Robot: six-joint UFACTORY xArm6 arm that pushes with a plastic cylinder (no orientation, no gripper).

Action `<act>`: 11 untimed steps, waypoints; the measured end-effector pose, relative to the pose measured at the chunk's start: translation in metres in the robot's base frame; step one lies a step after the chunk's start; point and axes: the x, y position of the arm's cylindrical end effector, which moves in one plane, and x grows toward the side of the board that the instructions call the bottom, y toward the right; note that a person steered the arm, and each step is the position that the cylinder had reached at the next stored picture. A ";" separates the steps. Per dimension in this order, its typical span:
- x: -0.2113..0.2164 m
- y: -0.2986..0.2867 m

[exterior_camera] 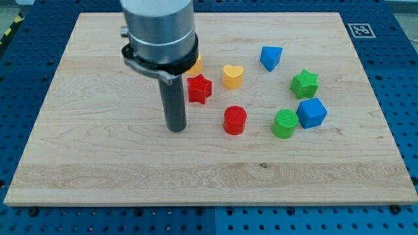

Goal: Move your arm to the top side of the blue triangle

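The blue triangle (270,57) lies on the wooden board (98,150) at the view's upper right of centre. My tip (176,128) rests on the board well to the left of and below the triangle. It is left of the red cylinder (235,120) and below-left of the red star (199,89). The tip touches no block.
A yellow heart (232,76) sits left of the blue triangle. A green star (305,83), a blue cube (311,113) and a green cylinder (285,124) lie at the right. A yellow-orange block (195,64) is mostly hidden behind the arm.
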 end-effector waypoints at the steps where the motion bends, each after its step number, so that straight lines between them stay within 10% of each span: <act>1: 0.030 0.000; 5: -0.001 0.320; 8: -0.144 0.266; 11: -0.193 0.224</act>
